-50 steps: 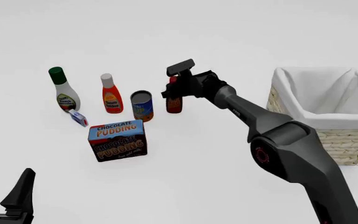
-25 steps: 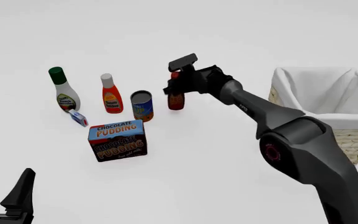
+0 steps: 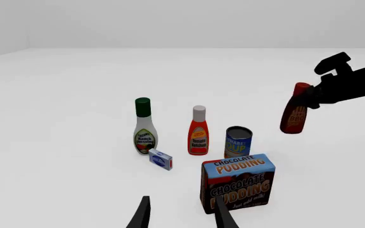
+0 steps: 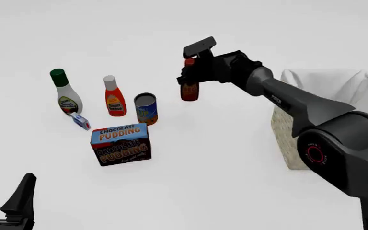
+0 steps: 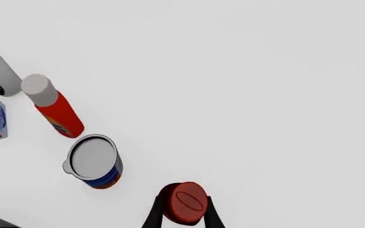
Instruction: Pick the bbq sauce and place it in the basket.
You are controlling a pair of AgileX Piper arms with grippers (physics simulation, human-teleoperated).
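White tabletop [image 4: 235, 158], plain white background. Basket [image 4: 337, 91] at right edge, partly hidden by right arm. Pudding box [image 4: 120, 143] near-centre left; behind it can [image 4: 145, 108], ketchup bottle [image 4: 113, 97], ranch bottle [image 4: 63, 92], small blue carton [image 4: 80, 120] by ranch base. Right gripper [image 4: 189, 72] clamped on bbq sauce [image 4: 189, 89] at the cap, bottle lifted off the table, hanging right of the can, left of basket. Left gripper [image 4: 5, 194] near-left, fingers spread, holding nothing.
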